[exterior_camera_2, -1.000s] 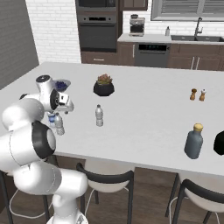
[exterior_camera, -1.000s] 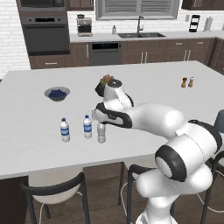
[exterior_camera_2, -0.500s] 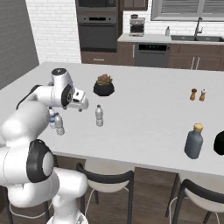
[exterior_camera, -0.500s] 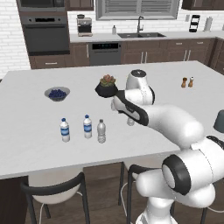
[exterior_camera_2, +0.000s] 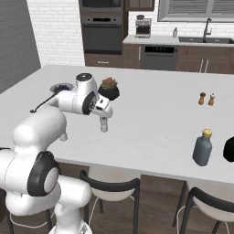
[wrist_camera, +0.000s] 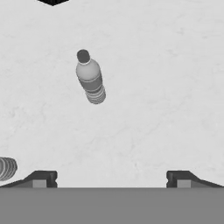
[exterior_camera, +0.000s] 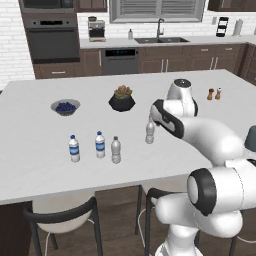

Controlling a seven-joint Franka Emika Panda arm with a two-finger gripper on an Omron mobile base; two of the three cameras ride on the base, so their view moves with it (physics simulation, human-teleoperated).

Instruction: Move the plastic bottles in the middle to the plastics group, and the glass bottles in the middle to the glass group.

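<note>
One unlabelled clear plastic bottle (exterior_camera: 150, 131) (exterior_camera_2: 104, 124) (wrist_camera: 90, 81) stands alone mid-counter. My gripper (exterior_camera: 152, 118) (exterior_camera_2: 104, 114) (wrist_camera: 111, 178) hovers well above and short of it, open and empty, fingertips (wrist_camera: 41, 178) spread wide. In the hand view the bottle lies ahead and left of centre, outside the fingers. A second unlabelled clear bottle (exterior_camera: 116, 150) stands next to the two blue-labelled bottles (exterior_camera: 74, 149) (exterior_camera: 100, 145) of the plastics group near the front left. The dark slate-blue glass bottle (exterior_camera_2: 202, 147) with a yellowish cap stands far right near the front edge.
A potted plant (exterior_camera: 122, 98) (exterior_camera_2: 109, 88) and a bowl of blueberries (exterior_camera: 65, 106) sit behind the bottles. Two small shakers (exterior_camera: 214, 93) (exterior_camera_2: 206, 98) stand at the far right. A black object (exterior_camera_2: 230, 150) is at the right edge beside the glass bottle.
My arm has swung right, away from the bottle group, towards the lone clear bottle. The clear bottle beside the blue-labelled ones stays standing there. The jaws stayed open.
</note>
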